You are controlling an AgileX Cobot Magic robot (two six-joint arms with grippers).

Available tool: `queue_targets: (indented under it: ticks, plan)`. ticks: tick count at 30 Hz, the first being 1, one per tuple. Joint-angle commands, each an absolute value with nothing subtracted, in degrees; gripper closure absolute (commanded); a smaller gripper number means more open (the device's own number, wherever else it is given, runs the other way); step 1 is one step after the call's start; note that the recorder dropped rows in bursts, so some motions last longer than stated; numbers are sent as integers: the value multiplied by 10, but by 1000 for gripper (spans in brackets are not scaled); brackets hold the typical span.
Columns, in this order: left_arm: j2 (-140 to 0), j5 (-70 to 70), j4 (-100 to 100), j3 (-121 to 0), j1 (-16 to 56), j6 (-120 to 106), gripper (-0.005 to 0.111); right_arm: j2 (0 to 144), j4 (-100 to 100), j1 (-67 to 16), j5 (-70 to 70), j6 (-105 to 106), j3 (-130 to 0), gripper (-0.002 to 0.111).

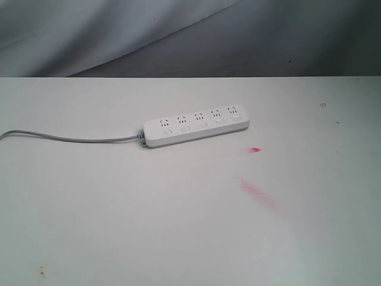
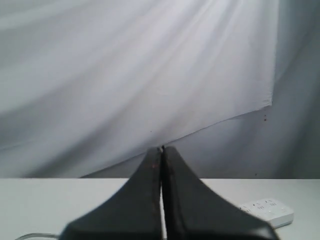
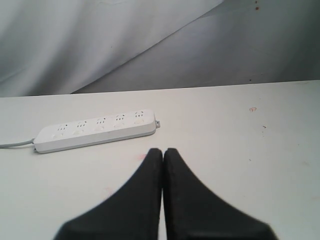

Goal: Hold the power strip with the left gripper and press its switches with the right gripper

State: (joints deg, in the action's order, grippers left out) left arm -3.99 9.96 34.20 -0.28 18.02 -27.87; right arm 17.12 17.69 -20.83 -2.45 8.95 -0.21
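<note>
Two claws, left gripper (image 2: 161, 149) and right gripper (image 3: 163, 150) both pinched closed, power strip (image 1: 196, 126) flat on table (image 1: 178, 232), seemingly well apart from each

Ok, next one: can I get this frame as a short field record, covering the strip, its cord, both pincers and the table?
power strip: flat on the table, sockets up, nothing touching it
switches: one row on the camera side of the sockets; states unreadable
cord: runs off the exterior view's left edge
left pincer: shut, empty, apart from the strip
right pincer: shut, empty, apart from the strip
exterior view: neither arm visible
table marks: red smears in front of the strip's right end
</note>
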Motion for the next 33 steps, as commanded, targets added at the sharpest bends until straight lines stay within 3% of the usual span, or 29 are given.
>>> queue_targets:
  ticks: [1, 11, 33]
  plan:
    - [-1, 45, 316, 0, 182, -292, 107, 170, 177, -206, -24, 92, 0, 108]
    - [0, -81, 22, 0, 115, 17, 107, 170, 177, -206, -24, 92, 0, 108]
    - [0, -106, -14, 0, 109, 54, 107, 170, 177, -206, -24, 92, 0, 108]
